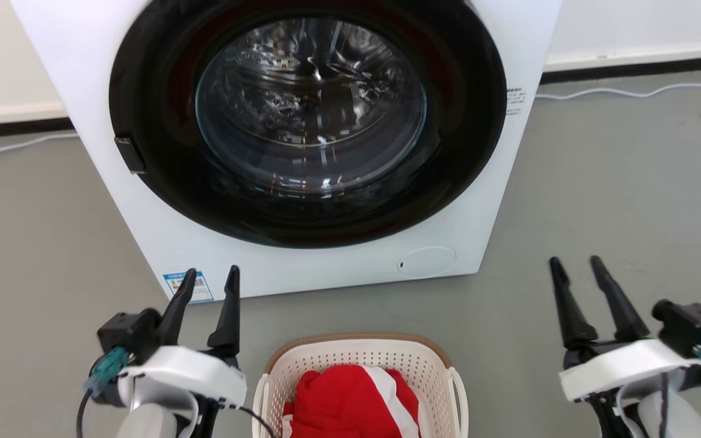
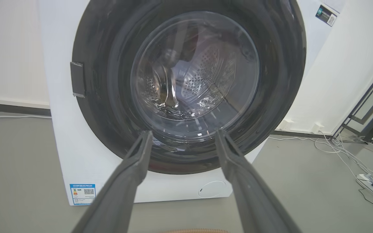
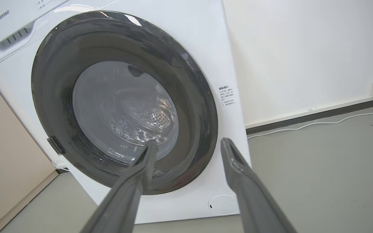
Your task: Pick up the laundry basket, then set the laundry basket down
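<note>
Jaws: our left gripper [image 1: 212, 271] and right gripper [image 1: 574, 260] both stand open, holding nothing | Basket: the laundry basket [image 1: 350, 356] sits on the floor [image 1: 618, 182] between them, back behind both jaw tips, red cloth [image 1: 338, 395] inside | Nearer: left jaws | Long side: cut off, we cannot tell | Next, we think: pull both back and inward.

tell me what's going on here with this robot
A two-armed robot faces a front-load washer. The laundry basket sits on the floor between its arms with a red and white garment inside. The left gripper and right gripper are both open, empty and clear of the basket, so the pick-up hasn't begun.
</note>
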Controlling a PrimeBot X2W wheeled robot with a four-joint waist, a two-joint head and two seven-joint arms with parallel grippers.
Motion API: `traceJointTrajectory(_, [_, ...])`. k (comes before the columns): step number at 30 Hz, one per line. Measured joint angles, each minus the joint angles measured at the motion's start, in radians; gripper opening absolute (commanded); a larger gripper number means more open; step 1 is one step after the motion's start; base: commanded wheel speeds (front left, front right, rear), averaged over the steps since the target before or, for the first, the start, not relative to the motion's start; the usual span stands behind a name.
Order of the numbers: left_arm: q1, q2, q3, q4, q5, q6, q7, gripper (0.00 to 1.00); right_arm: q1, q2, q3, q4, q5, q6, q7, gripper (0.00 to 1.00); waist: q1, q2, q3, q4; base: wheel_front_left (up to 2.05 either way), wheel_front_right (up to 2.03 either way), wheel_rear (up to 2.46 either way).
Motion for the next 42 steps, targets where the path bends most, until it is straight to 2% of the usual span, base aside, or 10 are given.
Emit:
traceJointTrajectory(3, [0.037,0.000,0.015,-0.055,0.016,0.000,0.000,1.00,0.025,0.009,-0.050,-0.034,-0.027,0.000,0.000,1.00,0.0000,0.0000,-0.012,-0.004,0.00,0.00,0.00])
traceJointTrajectory(10, [0.103,-0.001,0.044,-0.115,0.036,0.000,0.000,1.00,0.064,0.014,-0.079,-0.056,-0.058,0.000,0.000,1.00,0.0000,0.0000,-0.024,-0.009,0.00,0.00,0.00])
traceJointTrajectory(42, [0.123,-0.003,0.061,-0.107,0.023,0.000,0.000,1.00,0.077,0.027,-0.085,-0.073,-0.084,0.000,0.000,1.00,0.0000,0.0000,-0.022,-0.009,0.00,0.00,0.00])
